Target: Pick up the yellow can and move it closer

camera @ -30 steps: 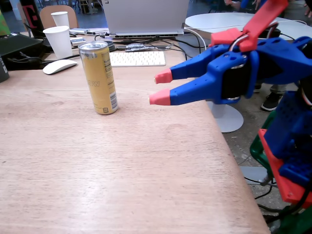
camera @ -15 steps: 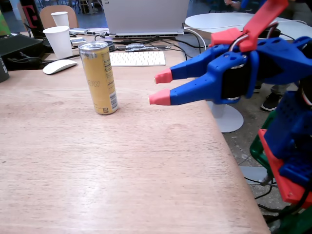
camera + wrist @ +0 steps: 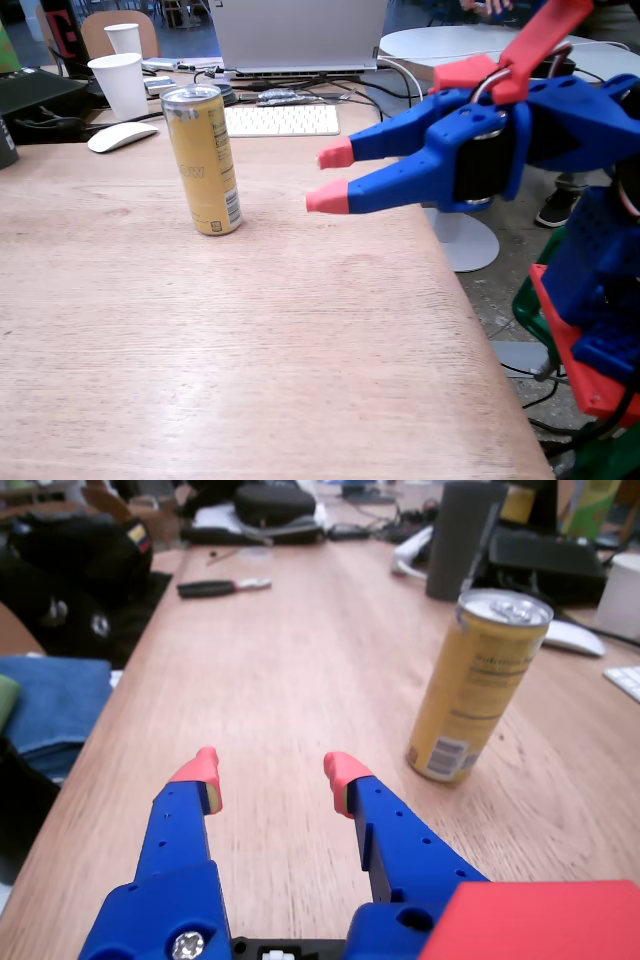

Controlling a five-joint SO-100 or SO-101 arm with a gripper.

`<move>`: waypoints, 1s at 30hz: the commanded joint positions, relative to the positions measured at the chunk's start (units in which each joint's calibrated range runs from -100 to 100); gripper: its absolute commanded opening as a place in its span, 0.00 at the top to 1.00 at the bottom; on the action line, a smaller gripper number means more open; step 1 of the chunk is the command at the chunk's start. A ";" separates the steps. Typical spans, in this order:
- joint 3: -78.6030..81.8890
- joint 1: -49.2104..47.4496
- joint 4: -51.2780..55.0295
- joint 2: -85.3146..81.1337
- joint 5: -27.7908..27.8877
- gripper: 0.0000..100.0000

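The yellow can point(image 3: 205, 160) stands upright on the wooden table point(image 3: 250, 350), silver top up, a white barcode label near its base. My blue gripper point(image 3: 332, 176) with red fingertips point(image 3: 328, 198) hovers above the table to the can's right, open and empty, a clear gap away from it. In the wrist view the can point(image 3: 478, 685) stands ahead and to the right of the open gripper point(image 3: 272, 775), outside the line between the fingers.
Behind the can sit a white paper cup point(image 3: 121, 85), a white mouse point(image 3: 121, 136), a keyboard point(image 3: 282, 119) and a laptop point(image 3: 300, 35). A dark cylinder point(image 3: 465, 538) and pliers point(image 3: 222, 585) lie farther off. The table's right edge point(image 3: 470, 310) drops off under my arm.
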 commanded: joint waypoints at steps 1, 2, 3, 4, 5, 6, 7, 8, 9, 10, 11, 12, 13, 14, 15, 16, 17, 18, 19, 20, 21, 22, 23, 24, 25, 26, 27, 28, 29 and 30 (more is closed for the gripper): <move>0.52 0.36 -1.26 6.14 -0.15 0.77; 0.52 0.53 -1.75 8.63 -0.34 0.77; 0.04 0.70 -2.00 10.52 -0.39 0.76; -0.52 0.70 -2.00 12.92 -0.39 0.76; -0.99 2.22 -2.16 16.35 -0.39 0.76; -2.79 5.26 -2.16 20.04 -0.39 0.76; -5.71 8.14 -2.08 24.24 -0.39 0.76; -9.39 10.00 -2.08 29.04 -0.34 0.76; -13.74 10.17 -2.08 33.93 -0.39 0.76; -18.46 10.17 -2.08 39.08 -0.39 0.76; -23.74 10.17 -2.08 44.05 -0.39 0.76; -28.84 10.17 -2.08 49.45 -0.39 0.76; -33.09 10.34 -2.08 54.86 -0.34 0.76; -36.20 10.51 -2.08 59.40 0.00 0.74; -38.09 10.51 -2.08 61.72 0.10 0.70; -38.94 10.51 -2.08 62.92 0.20 0.66; -39.22 10.68 -2.16 63.18 0.20 0.60; -38.94 12.20 -2.16 63.26 0.15 0.54; -39.03 13.72 -2.24 63.35 0.05 0.48; -39.13 14.57 -3.15 63.35 -0.34 0.43; -38.28 15.92 -7.58 63.43 -0.34 0.40; -37.33 17.79 -14.64 64.21 -0.34 0.39; -36.01 18.97 -22.52 66.69 -0.34 0.39; -34.60 18.97 -30.49 69.61 -0.05 0.39; -33.56 19.14 -37.22 72.27 0.10 0.39; -33.37 19.14 -42.39 74.67 0.20 0.39; -33.37 19.14 -46.09 77.24 0.24 0.39; -33.37 19.14 -48.22 79.99 0.29 0.39; -33.37 19.14 -49.21 82.73 0.29 0.39; -33.65 19.14 -49.54 84.70 0.29 0.39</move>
